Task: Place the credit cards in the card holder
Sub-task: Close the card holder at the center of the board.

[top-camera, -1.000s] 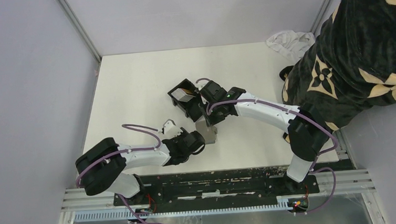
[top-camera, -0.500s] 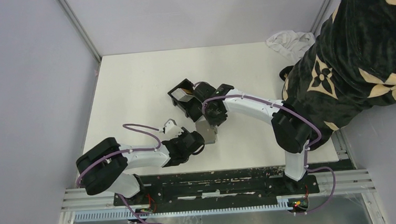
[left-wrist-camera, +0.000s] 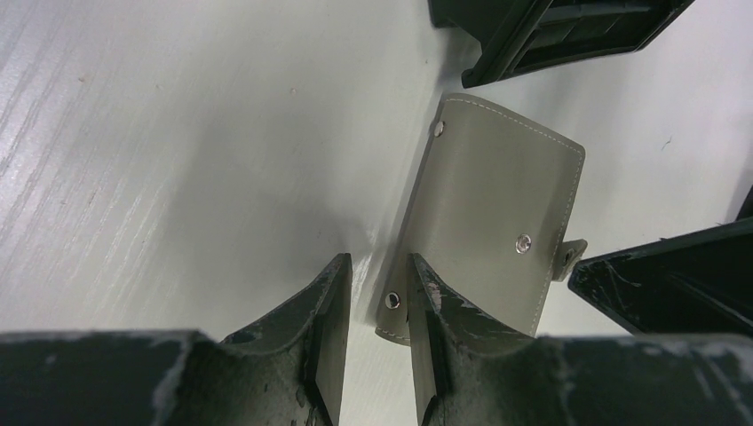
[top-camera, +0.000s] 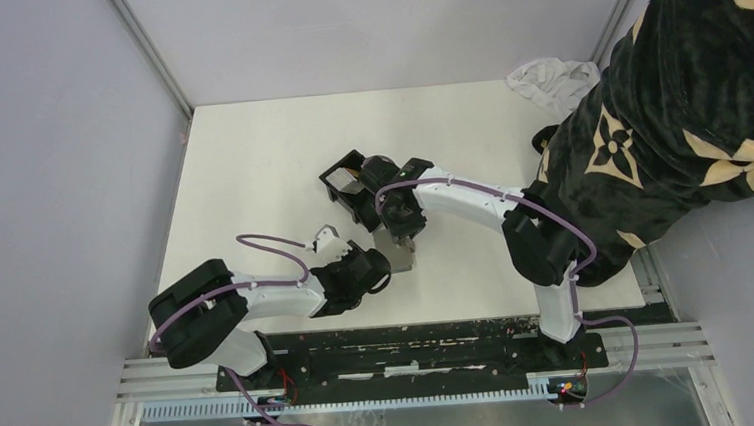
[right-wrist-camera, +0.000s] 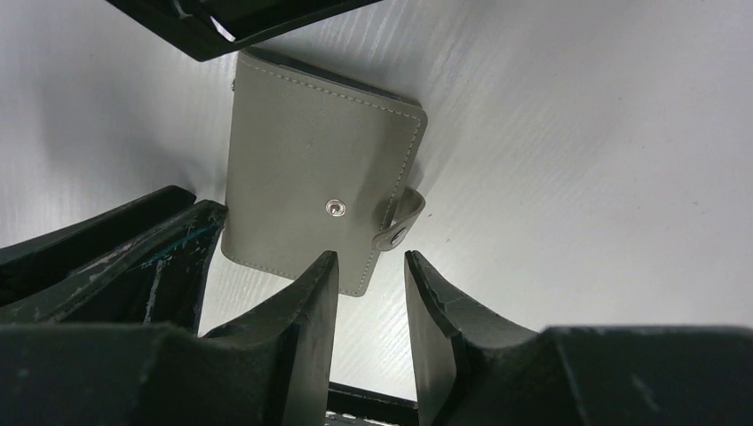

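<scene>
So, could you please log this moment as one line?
left gripper: open, at grey wallet edge | right gripper: open, near wallet | black box: next to wallet

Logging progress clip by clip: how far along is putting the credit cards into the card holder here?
Done: nothing clearly. The grey snap-button card holder lies folded flat, with no card showing in it. In hand: neither gripper holds anything; the left gripper and right gripper stand open at its edges. Left: what looks like a tan card sits in the black box.
</scene>
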Robot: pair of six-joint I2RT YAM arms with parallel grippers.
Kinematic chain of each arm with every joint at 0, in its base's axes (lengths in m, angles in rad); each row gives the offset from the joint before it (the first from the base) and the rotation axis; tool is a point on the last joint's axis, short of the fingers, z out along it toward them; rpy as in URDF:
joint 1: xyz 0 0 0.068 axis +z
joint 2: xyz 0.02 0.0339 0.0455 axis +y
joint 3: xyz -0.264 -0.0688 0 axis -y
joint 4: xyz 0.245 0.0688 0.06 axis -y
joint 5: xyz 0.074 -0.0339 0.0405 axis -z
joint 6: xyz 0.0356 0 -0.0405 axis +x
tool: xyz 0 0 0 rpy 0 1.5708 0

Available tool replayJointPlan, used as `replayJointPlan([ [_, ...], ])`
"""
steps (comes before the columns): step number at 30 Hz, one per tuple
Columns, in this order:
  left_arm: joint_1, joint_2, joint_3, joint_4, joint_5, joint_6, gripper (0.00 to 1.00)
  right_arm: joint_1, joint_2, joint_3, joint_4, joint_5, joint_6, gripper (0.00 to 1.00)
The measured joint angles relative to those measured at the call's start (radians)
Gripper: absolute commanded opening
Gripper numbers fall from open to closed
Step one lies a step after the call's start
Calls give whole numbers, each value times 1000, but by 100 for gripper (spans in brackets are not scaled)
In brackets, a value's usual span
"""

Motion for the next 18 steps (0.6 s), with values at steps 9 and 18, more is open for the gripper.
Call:
replayJointPlan([
  [9, 0, 6, 0, 20, 6, 26, 37, 2, 51, 8, -18, 40, 18, 40],
  [18, 0, 10, -10, 53, 10, 26, 37, 2, 80, 21, -28, 66, 21, 38],
])
